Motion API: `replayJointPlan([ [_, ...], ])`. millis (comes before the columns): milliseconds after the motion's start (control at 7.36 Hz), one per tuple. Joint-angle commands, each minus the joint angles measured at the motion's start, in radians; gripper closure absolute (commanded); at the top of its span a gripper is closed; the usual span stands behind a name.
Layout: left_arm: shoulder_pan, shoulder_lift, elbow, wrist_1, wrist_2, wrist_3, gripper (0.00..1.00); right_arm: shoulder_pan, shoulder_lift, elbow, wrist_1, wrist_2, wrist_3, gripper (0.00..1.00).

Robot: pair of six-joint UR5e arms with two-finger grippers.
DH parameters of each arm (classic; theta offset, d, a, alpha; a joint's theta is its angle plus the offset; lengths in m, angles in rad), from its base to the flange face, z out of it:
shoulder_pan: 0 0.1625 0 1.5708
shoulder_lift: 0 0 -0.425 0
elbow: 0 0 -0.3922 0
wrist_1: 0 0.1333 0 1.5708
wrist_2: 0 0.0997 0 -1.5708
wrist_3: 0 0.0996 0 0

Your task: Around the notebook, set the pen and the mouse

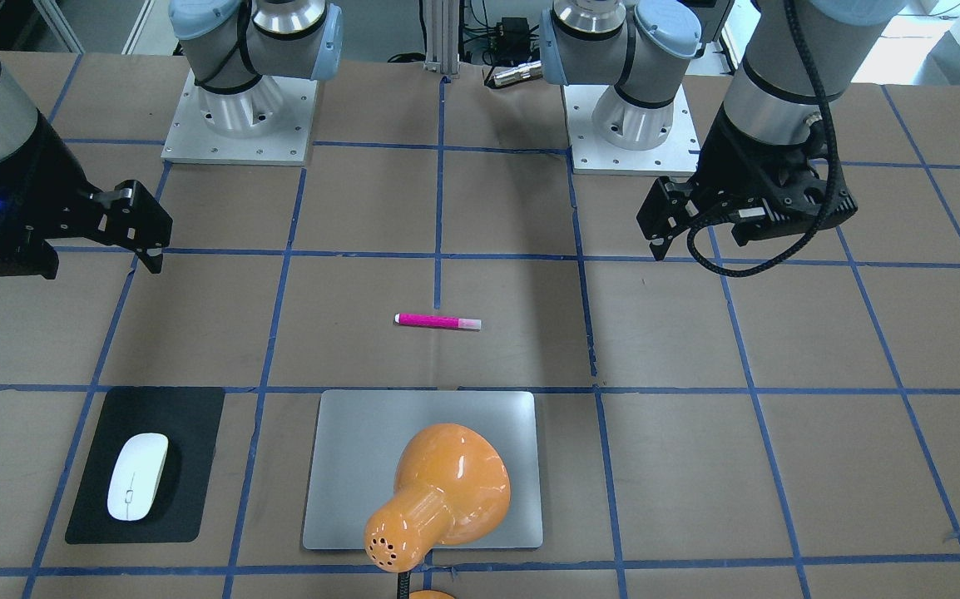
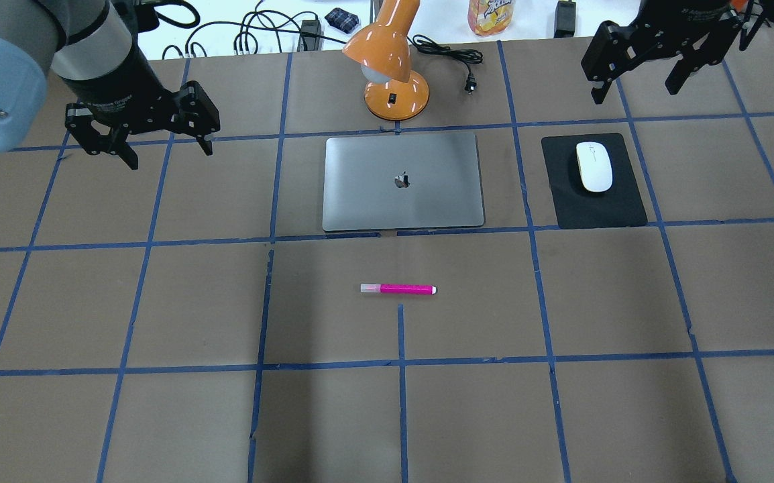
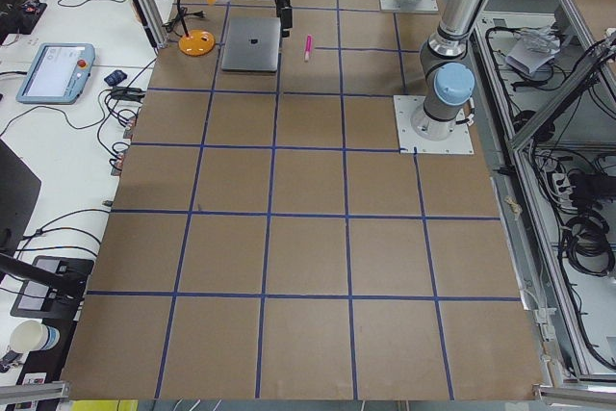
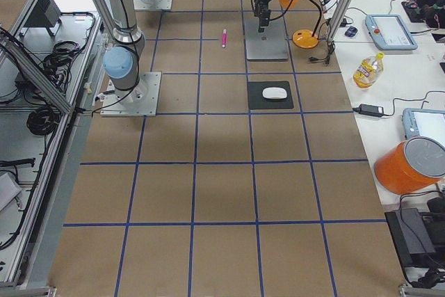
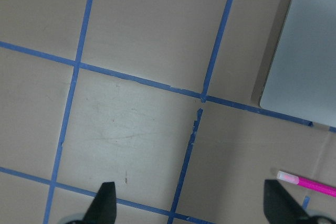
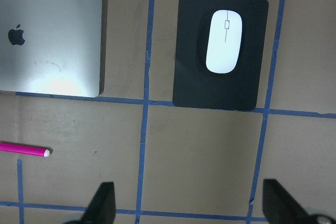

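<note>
The magenta pen lies flat on the table, in front of the silver notebook and apart from it. To the notebook's right, the white mouse rests on a black mat. My left gripper hovers open and empty to the left of the notebook. My right gripper hangs open and empty beyond the mouse, near the table's far edge. The left wrist view shows the pen and a notebook corner. In the right wrist view the mouse sits on the mat.
An orange desk lamp stands behind the notebook, its shade leaning over it, with its cord and plug trailing to the right. Cables, a bottle and other items lie on the white bench past the far edge. Blue tape lines grid the brown table.
</note>
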Motion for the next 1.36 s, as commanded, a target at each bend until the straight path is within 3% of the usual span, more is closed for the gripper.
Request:
replayJointPlan([
  [0,0.004,-0.031,0.105,-0.108,0.0,0.074,0.0,0.0,0.001,-0.004,0.0,-0.003,-0.001,0.0],
  [815,0.004,-0.049,0.127,-0.131,-0.014,0.147,0.0,0.0,-0.003,-0.004,0.003,0.0,0.0,0.0],
  [1222,-0.002,-0.013,0.067,-0.122,-0.023,0.151,0.0,0.0,-0.002,-0.001,0.004,-0.006,-0.001,0.0],
])
